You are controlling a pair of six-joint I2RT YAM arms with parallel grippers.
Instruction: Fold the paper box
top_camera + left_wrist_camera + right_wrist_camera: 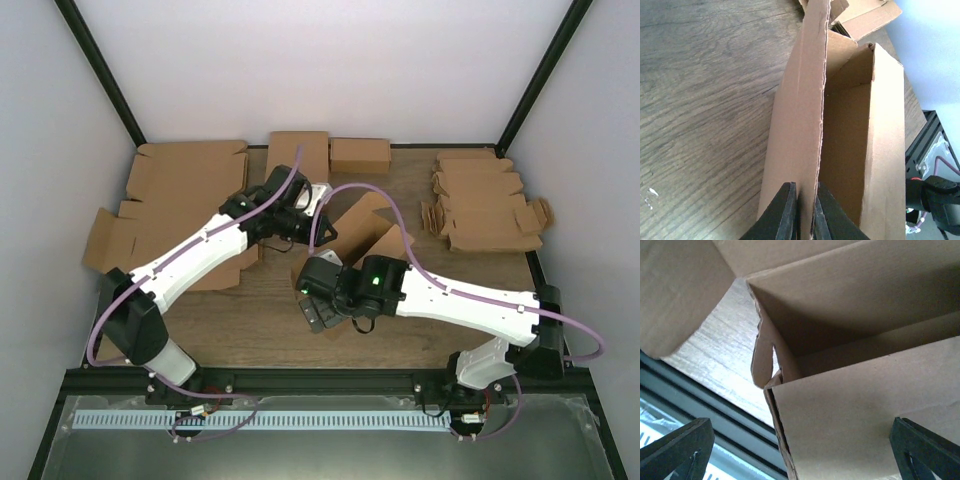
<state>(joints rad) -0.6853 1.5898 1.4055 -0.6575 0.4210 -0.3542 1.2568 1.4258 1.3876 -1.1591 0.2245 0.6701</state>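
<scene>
Paper box (362,232) mostly under left arm (200,250) and right arm (455,295); right pincer (800,450) cropped at bottom edge

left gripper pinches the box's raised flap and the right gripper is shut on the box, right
No: the right gripper is open, jaws wide apart by the paper box, per the right wrist view. The left gripper does pinch the raised flap.

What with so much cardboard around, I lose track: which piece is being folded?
On the wooden table, look at its middle. The paper box there is the only cardboard with walls standing open, and one wall is pinched by the left gripper. The other pieces lie flat or closed.
</scene>
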